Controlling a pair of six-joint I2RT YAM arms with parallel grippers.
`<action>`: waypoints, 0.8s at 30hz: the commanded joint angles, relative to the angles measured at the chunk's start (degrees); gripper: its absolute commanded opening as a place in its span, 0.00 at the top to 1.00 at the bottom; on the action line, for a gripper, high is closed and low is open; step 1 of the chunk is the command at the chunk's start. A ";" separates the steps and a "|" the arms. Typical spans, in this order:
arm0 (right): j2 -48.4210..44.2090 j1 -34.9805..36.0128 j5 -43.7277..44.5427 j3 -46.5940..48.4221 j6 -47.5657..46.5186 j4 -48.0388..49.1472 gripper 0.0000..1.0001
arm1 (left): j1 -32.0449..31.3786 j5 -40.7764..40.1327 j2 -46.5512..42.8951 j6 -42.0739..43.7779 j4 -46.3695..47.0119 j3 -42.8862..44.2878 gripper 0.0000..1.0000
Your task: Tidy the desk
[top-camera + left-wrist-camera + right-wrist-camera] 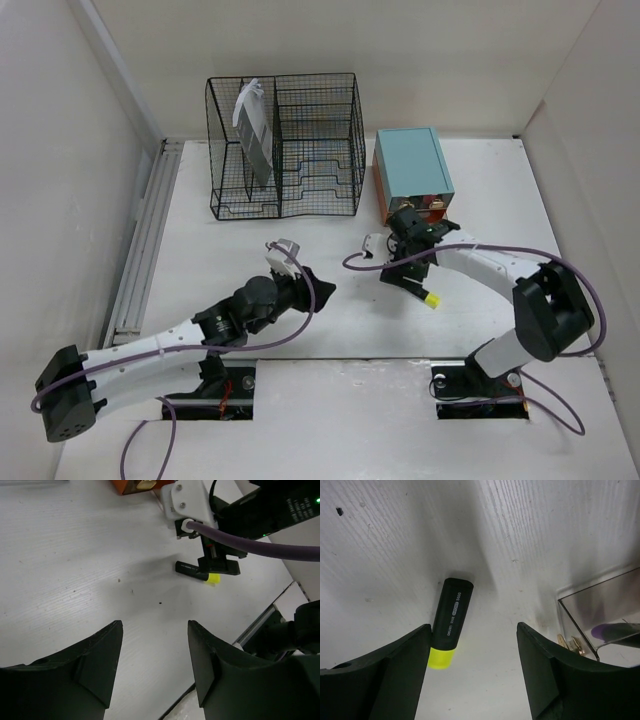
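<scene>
The desk was a wide, flat, matte white tabletop that filled the floor of a booth closed in by plain pale panel walls. Close up, its surface showed a fine linear grain and a few dark specks. Along its left edge ran a ribbed metal rail. The left gripper was held well above bare desk left of centre, its two black, wedge-shaped fingers spread apart with nothing between them. At the back left stood a black wire-mesh rack with open grid walls and stepped trays. A pale, flat packet leaned upright in its left compartment. Right of centre a stubby highlighter lay flat on the desk, with a smooth black barrel, a small printed label and a bright yellow end. The right gripper pointed down over it with its matte black fingers parted. The pen lay in the gap, close against the finger on the left of the wrist view, and I could not tell whether they touched. A glossy purple cable looped off that wrist. Just behind the gripper sat a small box with a teal top and orange sides, and a clear-walled drawer showed at its front.
</scene>
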 commanded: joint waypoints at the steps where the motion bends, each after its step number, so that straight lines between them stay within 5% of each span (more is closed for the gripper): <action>1: 1.10 0.42 0.79 0.35 1.35 1.73 0.26 | -0.35 1.48 -3.80 1.01 4.75 -1.75 0.48; 13: 8.30 2.27 0.79 0.88 6.09 2.79 0.26 | -0.35 1.48 -8.90 1.53 1.95 -2.38 0.48; 19: 11.47 2.27 0.79 1.40 7.85 2.26 0.36 | -0.35 1.48 -10.57 2.06 0.89 -2.38 0.48; 23: 13.75 2.80 0.18 1.40 8.38 2.26 0.62 | -0.35 1.48 -12.15 2.06 -0.42 -2.38 0.48; 24: 14.28 2.80 0.17 1.40 8.90 2.26 0.76 | -0.35 0.96 -12.16 2.06 -0.43 -2.38 0.48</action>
